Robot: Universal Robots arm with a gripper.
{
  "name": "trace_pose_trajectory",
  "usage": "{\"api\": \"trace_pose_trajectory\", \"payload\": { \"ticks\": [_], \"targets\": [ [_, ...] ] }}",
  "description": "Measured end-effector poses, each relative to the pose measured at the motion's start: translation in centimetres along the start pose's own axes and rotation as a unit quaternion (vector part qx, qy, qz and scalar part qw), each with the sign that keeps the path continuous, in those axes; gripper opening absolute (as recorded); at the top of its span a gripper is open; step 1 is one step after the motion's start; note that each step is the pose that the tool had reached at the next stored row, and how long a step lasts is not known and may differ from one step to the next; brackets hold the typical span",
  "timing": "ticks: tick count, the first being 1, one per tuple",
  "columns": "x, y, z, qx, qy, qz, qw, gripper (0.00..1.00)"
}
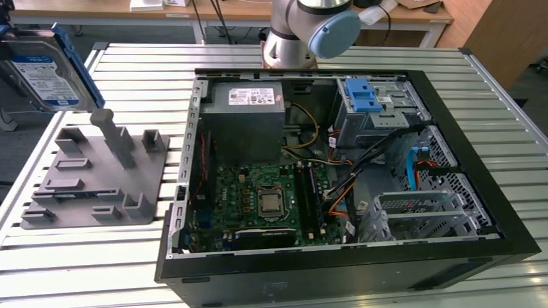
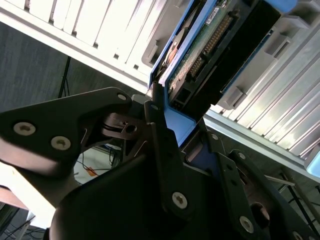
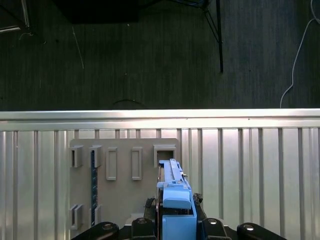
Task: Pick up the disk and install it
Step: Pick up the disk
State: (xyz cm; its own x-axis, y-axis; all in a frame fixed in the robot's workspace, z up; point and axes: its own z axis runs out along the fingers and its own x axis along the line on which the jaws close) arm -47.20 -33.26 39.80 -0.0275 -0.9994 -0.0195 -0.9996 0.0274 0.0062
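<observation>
The disk (image 1: 41,72) is in the air, at the exterior view's left, label face toward the camera and clear of the table (image 1: 86,256). In the second wrist view the gripper (image 2: 182,122) is clamped on it, with the black fingers (image 2: 162,150) pressed to either side of the blue carrier frame and the drive's circuit-board underside showing above. In the first wrist view the disk's blue edge (image 3: 175,200) sits in front of the grey fixture (image 3: 125,200) lying on the slatted table (image 3: 250,165). That fixture (image 1: 86,186) stands just beside the open computer case (image 1: 342,269). The arm (image 1: 312,29) rises behind the case.
</observation>
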Motion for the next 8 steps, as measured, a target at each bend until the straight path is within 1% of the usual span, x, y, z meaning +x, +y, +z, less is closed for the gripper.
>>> {"api": "trace_pose_trajectory", "payload": {
  "ticks": [4, 8],
  "targets": [
    [-0.01, 0.00, -0.33, 0.0001, 0.0000, 0.000, 1.0000, 0.36],
    [-0.02, 0.00, -1.05, 0.0001, -0.0001, 0.000, 1.0000, 0.36]
  ]
}}
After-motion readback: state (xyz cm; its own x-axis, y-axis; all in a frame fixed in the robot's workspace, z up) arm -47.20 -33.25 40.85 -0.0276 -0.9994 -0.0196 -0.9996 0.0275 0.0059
